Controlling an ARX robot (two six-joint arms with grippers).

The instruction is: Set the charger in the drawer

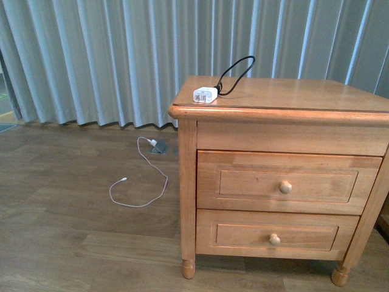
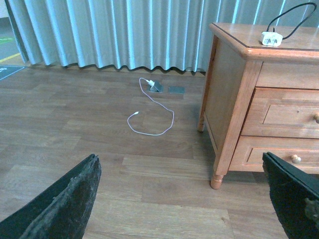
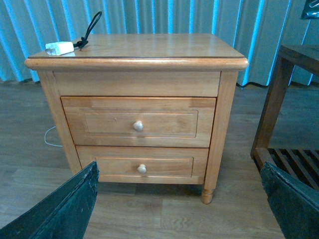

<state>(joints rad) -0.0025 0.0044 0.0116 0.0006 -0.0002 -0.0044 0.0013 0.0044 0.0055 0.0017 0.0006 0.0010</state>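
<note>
Evidently at the opening step: charger (image 1: 205,94) lies at the surface's (image 1: 292,94) 9 o'clock edge, drawer (image 1: 243,182) shut at its 5 o'clock, left hand (image 2: 179,162) and right hand (image 3: 179,168) both spread empty, so pull the knob (image 1: 285,187) next.

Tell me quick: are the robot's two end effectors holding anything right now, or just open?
Left end effector: open, holding nothing.
Right end effector: open, holding nothing.

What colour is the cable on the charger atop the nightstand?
Black. The charger block is white; its looping cable shows best in the front view.
</note>
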